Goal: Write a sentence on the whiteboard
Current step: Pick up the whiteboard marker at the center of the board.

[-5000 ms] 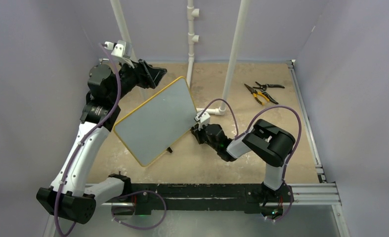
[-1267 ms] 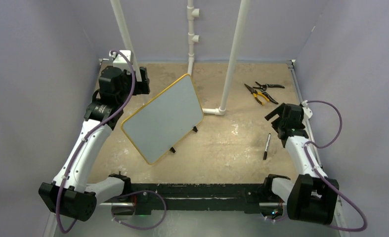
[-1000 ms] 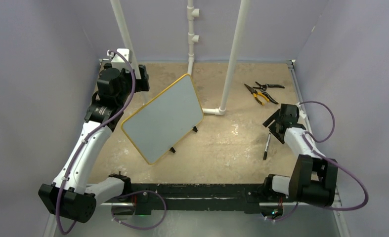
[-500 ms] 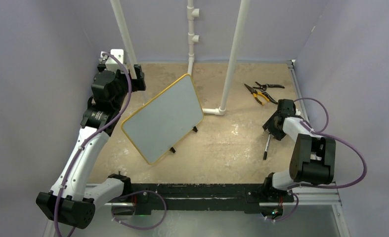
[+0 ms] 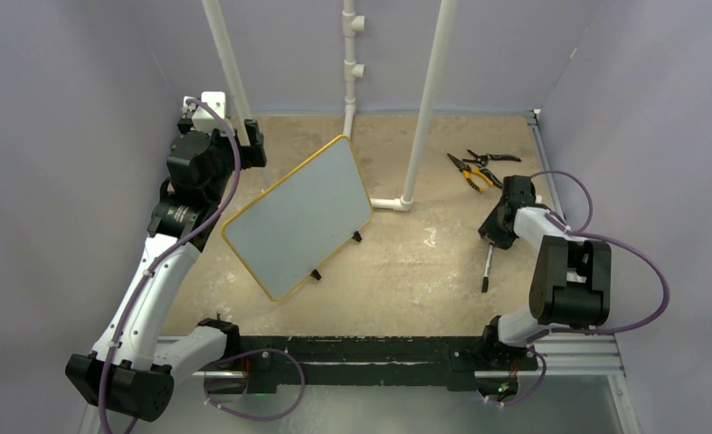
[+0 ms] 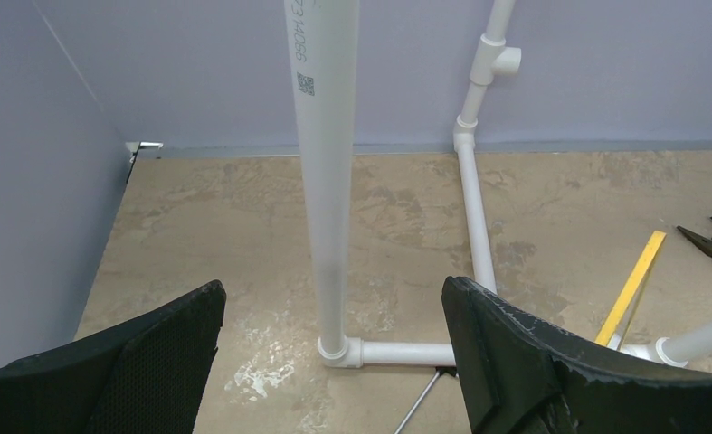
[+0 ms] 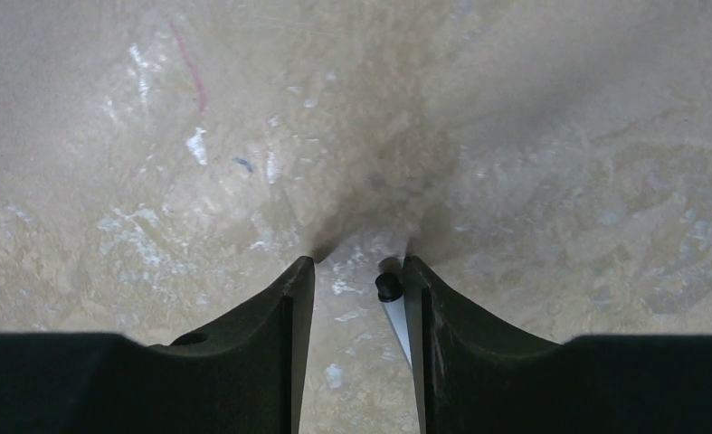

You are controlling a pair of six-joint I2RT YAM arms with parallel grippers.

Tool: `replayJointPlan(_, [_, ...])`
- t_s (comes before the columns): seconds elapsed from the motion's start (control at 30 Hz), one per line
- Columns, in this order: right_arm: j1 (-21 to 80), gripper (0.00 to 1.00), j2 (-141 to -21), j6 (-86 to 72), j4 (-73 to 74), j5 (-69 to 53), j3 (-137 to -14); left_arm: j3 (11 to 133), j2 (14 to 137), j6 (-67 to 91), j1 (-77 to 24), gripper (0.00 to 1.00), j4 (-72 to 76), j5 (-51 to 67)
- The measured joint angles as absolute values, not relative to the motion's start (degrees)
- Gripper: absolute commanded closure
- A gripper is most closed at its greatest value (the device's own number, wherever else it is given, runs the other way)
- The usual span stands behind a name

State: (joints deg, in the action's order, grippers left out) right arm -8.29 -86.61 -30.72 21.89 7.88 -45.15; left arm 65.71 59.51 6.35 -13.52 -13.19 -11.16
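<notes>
1. Grip risk: my right pincer [image 7: 359,264] stands over the marker [image 7: 390,291], well off to the right of the whiteboard [image 5: 298,217]. Its jaws are half-narrowed and not yet clenched. The marker's black end lies against one finger [image 7: 442,344] only, with a gap at the other.
2. Cause: the catch sits at the marker's very end, off-centre. On closing, I judge it may pivot, roll away across the table [image 5: 406,271], or come up crooked and useless for writing.
3. Cap: I cannot tell whether it is on or off. A capped tip writes nothing.
4. Whiteboard: it is propped tilted on its black feet with its face blank, so no sentence shows. A hard stroke could, I judge, tip or slide it.
5. Left pincer [image 6: 331,298]: it is released, jaws wide and empty, at the whiteboard's far-left corner, facing a white pipe [image 6: 325,181].
6. Obstacles: a second pipe [image 5: 424,117] stands just off the whiteboard's right corner, between whiteboard and marker, and the carry must clear it. The pliers [image 5: 479,169] lie right of the whiteboard, farther back than the marker and out of the way.
</notes>
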Motion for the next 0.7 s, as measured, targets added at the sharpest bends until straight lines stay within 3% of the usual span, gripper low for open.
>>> replayJointPlan(0.7, [-1.98, 0.60, -93.06, -29.02, 29.50, 9.65, -52.40, 65.71, 58.35, 6.33, -13.52, 0.11, -12.88, -11.14])
